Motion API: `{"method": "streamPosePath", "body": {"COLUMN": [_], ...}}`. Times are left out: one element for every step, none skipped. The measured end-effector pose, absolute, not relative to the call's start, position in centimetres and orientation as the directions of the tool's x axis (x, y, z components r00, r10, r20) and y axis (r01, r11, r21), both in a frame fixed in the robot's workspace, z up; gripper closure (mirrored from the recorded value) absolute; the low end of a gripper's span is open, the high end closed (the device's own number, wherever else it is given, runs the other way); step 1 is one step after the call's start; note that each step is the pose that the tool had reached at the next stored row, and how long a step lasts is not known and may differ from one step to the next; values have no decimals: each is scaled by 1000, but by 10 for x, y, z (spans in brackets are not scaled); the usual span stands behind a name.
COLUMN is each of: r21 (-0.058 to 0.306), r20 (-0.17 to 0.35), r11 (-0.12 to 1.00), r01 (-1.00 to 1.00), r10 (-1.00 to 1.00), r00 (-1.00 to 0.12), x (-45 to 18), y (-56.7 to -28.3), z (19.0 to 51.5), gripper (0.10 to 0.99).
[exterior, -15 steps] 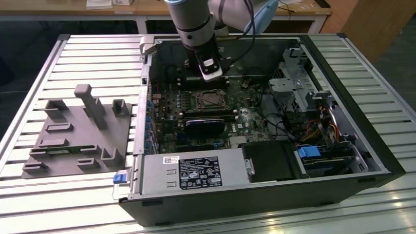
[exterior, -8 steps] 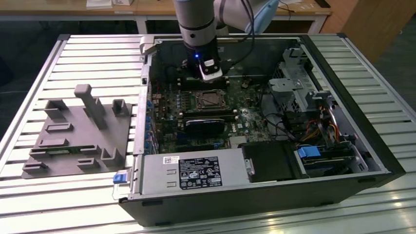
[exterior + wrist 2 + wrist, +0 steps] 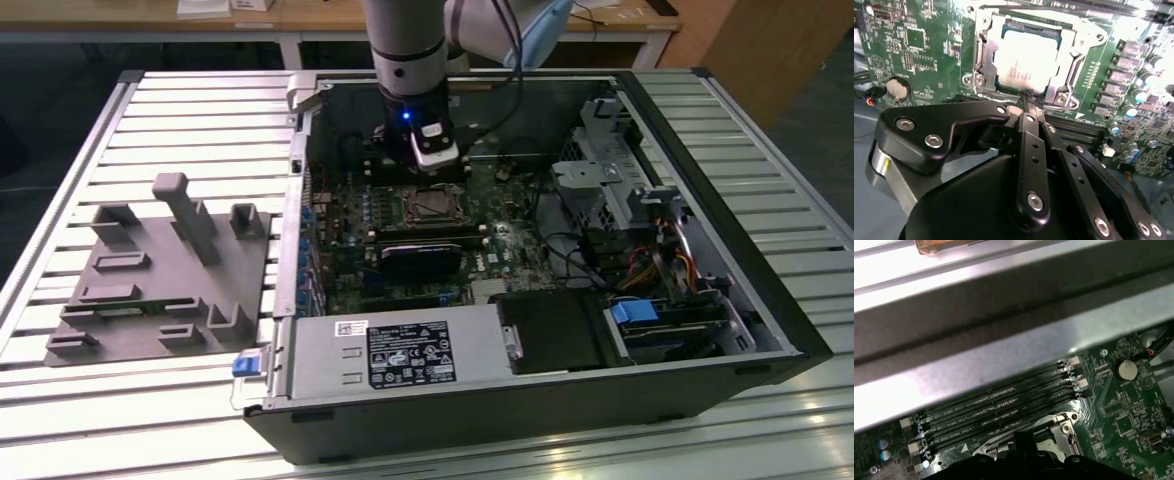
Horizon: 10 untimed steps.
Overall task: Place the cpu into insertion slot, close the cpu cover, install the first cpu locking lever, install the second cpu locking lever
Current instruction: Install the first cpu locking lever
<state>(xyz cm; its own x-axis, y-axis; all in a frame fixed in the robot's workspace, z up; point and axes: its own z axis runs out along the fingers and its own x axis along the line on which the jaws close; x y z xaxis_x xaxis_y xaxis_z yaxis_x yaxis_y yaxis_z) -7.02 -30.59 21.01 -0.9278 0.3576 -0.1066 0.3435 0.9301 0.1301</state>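
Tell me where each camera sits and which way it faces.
Exterior view: off the arm, looking down into the open black computer case; the arm's end effector hangs above the silvery-rimmed square socket.
Second wrist view: on the arm, facing the silver-topped square chip past black linkages.
First wrist view: on the arm, facing black memory slots.
Both wrist views share the round coin battery.

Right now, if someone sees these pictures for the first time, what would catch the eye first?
Probably the open computer case on the slatted table, with the arm reaching down into it over the green motherboard. In the second wrist view, the cpu sits bright in the insertion slot, with the cpu cover framing it and the black gripper close by its edge.
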Motion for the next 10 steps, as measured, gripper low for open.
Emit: {"method": "streamPosePath", "body": {"r21": [127, 125, 123, 121, 120, 118, 117, 115, 114, 112], "r20": [-107, -108, -109, -109, -110, -111, -111, -112, -112, -113], "r11": [930, 931, 931, 931, 931, 931, 932, 932, 932, 932], "r01": [344, 344, 344, 344, 344, 344, 344, 344, 344, 344], "r10": [357, 357, 357, 357, 357, 357, 357, 357, 356, 356], "r00": [-928, -928, -928, -928, -928, -928, -928, -928, -928, -928], "x": [-70, -70, -70, -70, -70, -70, -70, -70, -70, -70], "y": [-307, -308, -309, -310, -311, -313, -314, -315, -317, -318], "z": [210, 210, 210, 210, 210, 210, 210, 210, 210, 210], "gripper": [984, 984, 984, 984, 984, 984, 984, 984, 984, 984]}}
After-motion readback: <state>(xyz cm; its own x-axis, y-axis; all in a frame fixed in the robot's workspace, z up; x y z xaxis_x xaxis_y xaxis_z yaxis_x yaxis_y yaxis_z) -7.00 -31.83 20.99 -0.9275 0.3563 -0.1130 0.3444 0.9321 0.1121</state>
